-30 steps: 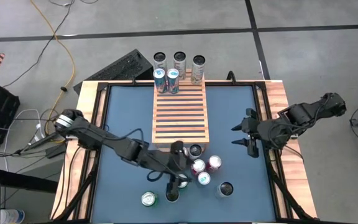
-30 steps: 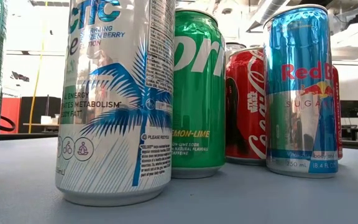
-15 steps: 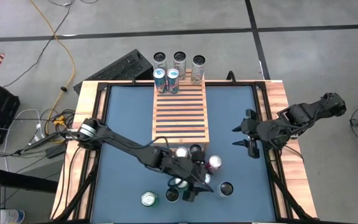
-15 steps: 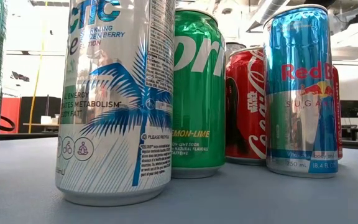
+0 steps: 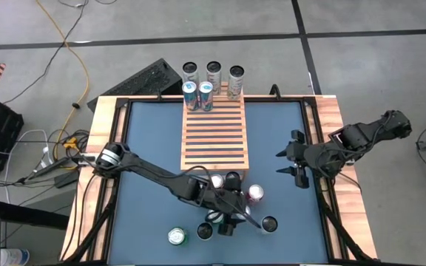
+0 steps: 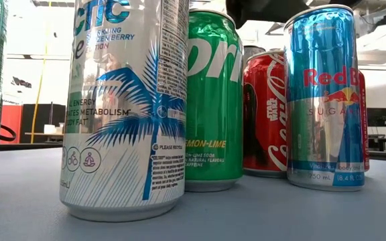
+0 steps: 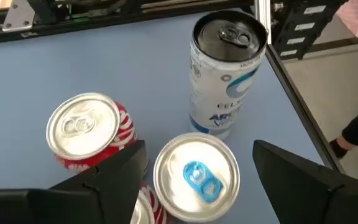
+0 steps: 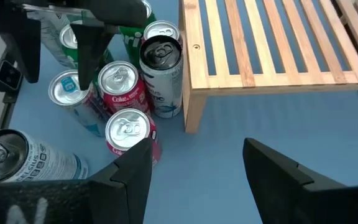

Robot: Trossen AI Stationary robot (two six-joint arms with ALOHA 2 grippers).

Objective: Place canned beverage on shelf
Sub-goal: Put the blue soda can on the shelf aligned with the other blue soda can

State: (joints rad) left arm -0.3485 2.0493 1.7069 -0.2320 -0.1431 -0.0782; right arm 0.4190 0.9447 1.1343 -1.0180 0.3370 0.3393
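Spanning most of the high view, the blue-topped counter (image 5: 146, 148) carries the slatted wooden shelf (image 5: 214, 133) at its middle, running toward the far edge. Two blue-and-silver cans (image 5: 197, 96) stand on the shelf's far end, and three more cans (image 5: 213, 74) sit in a row just behind them, also on the shelf.

The left arm (image 5: 146, 171) stretches from the counter's left rim across to a cluster of cans (image 5: 231, 196) near the shelf's front edge. Its jaws (image 7: 194, 180) stand apart on either side of a silver can with a blue tab (image 7: 196, 175) — hovering over its top, with no grip showing. Just beside that can stands a red can (image 7: 86, 130); a little farther off is a taller white-and-blue can with a dark lid (image 7: 227, 68).

The right arm (image 5: 353, 140) waits at the counter's right edge, its jaws (image 8: 194, 180) released and holding nothing, pointed toward the shelf's corner and the cans.

Seen from counter height, a white can with a blue palm tree (image 6: 126, 107) fills the foreground, with a green lemon-lime can (image 6: 213, 100), a red cola can (image 6: 265, 114) and a slim blue-and-silver can (image 6: 324, 100) ranged behind it. One green-topped can (image 5: 176, 236) stands apart near the counter's front — well clear of the cluster.
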